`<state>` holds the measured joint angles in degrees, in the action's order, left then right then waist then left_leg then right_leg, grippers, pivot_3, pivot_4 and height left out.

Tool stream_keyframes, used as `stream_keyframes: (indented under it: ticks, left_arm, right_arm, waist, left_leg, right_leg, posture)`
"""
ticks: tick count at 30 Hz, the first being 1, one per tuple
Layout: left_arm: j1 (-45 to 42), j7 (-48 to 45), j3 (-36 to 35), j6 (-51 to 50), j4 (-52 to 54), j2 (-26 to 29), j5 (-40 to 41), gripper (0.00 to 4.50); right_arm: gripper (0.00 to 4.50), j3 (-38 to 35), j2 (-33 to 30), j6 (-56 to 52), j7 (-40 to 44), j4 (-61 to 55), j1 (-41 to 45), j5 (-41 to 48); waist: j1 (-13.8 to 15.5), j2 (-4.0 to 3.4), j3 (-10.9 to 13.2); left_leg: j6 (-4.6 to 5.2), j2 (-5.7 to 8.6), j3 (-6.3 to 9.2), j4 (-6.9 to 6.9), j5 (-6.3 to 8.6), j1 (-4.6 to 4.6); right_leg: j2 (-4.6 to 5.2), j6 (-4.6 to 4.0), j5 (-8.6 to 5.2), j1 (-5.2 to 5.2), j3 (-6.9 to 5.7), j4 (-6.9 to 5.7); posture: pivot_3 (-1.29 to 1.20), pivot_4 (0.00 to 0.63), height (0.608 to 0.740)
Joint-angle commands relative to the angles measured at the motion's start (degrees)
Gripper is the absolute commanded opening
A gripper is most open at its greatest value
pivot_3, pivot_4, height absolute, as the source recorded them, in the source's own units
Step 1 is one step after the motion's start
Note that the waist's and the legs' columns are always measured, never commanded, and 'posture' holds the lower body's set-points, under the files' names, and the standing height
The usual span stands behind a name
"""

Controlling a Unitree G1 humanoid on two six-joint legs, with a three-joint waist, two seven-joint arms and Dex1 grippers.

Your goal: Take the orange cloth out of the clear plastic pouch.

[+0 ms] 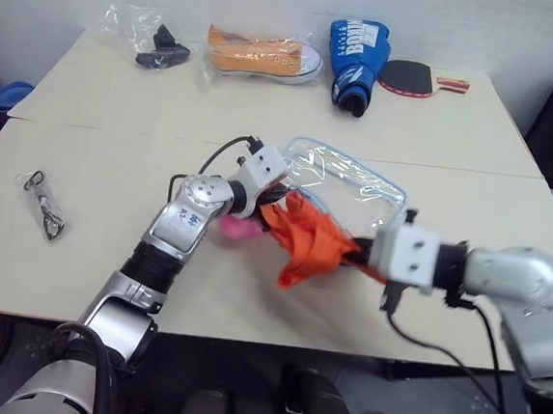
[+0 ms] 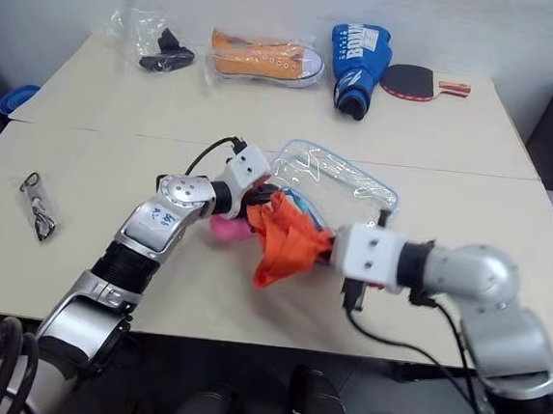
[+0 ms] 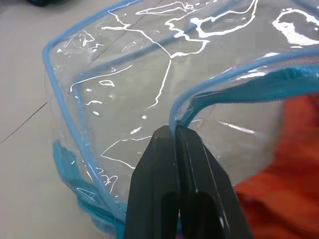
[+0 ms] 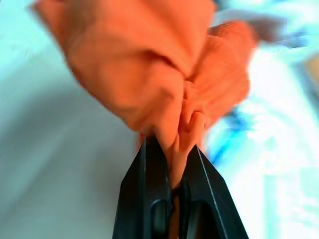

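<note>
**Orange cloth pinched and hanging at the pouch mouth**

My left gripper is clamped on the light blue trim of the clear plastic pouch, holding its edge up off the surface. My right gripper is pinched tight on a bunched fold of the orange cloth. The cloth hangs crumpled between my two grippers, above the surface and just in front of the pouch's open end; whether any of it is still inside I cannot tell. A pink plush charm sits under my left wrist, beside the cloth. At the far edge lie an orange sneaker, a blue glove and a paddle.
</note>
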<state>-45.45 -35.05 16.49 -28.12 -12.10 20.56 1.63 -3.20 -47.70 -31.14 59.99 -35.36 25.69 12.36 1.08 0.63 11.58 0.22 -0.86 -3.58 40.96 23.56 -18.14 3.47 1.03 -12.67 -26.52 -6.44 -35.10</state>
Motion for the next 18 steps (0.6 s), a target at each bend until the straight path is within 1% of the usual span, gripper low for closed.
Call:
stream_keyframes:
  ticks: [1, 4, 7, 9, 11, 14, 16, 18]
  left_arm:
    - [4.0, -5.4, 1.9, 0.7, 6.5, 3.0, -0.2, 0.00]
    - [7.1, -7.1, 2.3, 0.1, 10.3, 4.8, -0.4, 0.00]
    - [8.6, -7.3, 2.1, -0.6, 11.9, 5.3, -0.5, 0.00]
    - [9.0, -7.4, 2.0, -1.2, 12.7, 5.2, -0.4, 0.00]
    - [9.0, -7.4, 2.0, -1.7, 13.4, 5.0, -0.2, 0.00]
    - [8.8, -7.2, 1.9, -2.0, 13.6, 4.6, -0.2, 0.00]
    - [8.8, -7.2, 1.8, -2.1, 13.7, 4.5, -0.3, 0.00]
    - [9.0, -7.6, 1.6, -2.5, 14.3, 4.6, 0.0, 0.00]
  right_arm:
    - [0.02, -6.2, -3.8, -1.7, -0.9, 5.1, 7.2, 2.6]
    - [0.02, -6.1, -6.5, 2.8, -2.9, 12.8, 12.5, -0.7]
    - [0.02, -5.8, -8.2, 8.3, -5.3, 20.3, 16.3, -3.9]
    - [0.02, -5.0, -9.7, 14.8, -8.4, 26.3, 17.8, -8.6]
    - [0.02, -5.1, -10.6, 20.2, -11.5, 30.4, 17.2, -12.0]
    - [0.02, -5.8, -14.9, 36.4, -15.3, 33.3, 9.2, -19.6]
    - [0.02, -7.7, -16.8, 44.4, -18.0, 33.8, 2.4, -22.8]
    - [0.02, -10.6, -15.2, 45.6, -19.5, 33.0, -6.4, -22.7]
  waist:
    - [0.0, 0.00, 0.0]
    - [0.0, -0.01, 0.0]
    - [0.2, -0.01, 0.0]
    - [0.2, -0.01, 0.0]
    - [0.2, -0.01, 0.0]
    - [0.4, -0.01, 0.0]
    - [0.4, -0.01, 0.0]
    - [0.4, -0.01, 0.0]
  left_leg:
    - [0.00, -0.01, 0.00, -0.02, 0.00, -0.01]
    - [0.00, -0.03, -0.03, -0.07, 0.00, -0.01]
    - [0.00, -0.02, -0.05, -0.08, 0.00, -0.02]
    - [0.02, 0.00, -0.13, -0.08, 0.00, -0.02]
    - [0.04, 0.00, -0.14, -0.08, 0.00, -0.02]
    - [0.03, 0.00, -0.15, -0.17, -0.01, -0.02]
    - [0.04, -0.01, -0.14, -0.30, -0.01, -0.02]
    - [0.04, 0.00, -0.21, -0.37, -0.03, -0.02]
  right_leg:
    - [0.00, -0.01, 0.00, -0.02, 0.01, 0.01]
    - [-0.01, -0.03, -0.01, -0.06, 0.01, 0.03]
    - [-0.01, -0.03, -0.01, -0.05, 0.01, 0.06]
    - [0.00, -0.02, -0.01, -0.05, 0.07, 0.05]
    - [0.00, -0.02, -0.01, -0.06, 0.07, 0.05]
    - [-0.02, -0.02, -0.01, -0.06, 0.07, 0.08]
    - [-0.02, -0.02, -0.01, -0.05, 0.03, 0.03]
    - [-0.02, 0.01, 0.01, -0.04, 0.07, 0.04]
  posture:
    - [0.00, 0.150, 0.740]
    - [0.00, 0.150, 0.740]
    - [0.00, 0.150, 0.740]
    - [0.00, 0.150, 0.740]
    - [0.00, 0.150, 0.740]
    - [0.00, 0.150, 0.740]
    - [0.00, 0.150, 0.740]
    - [0.00, 0.150, 0.740]
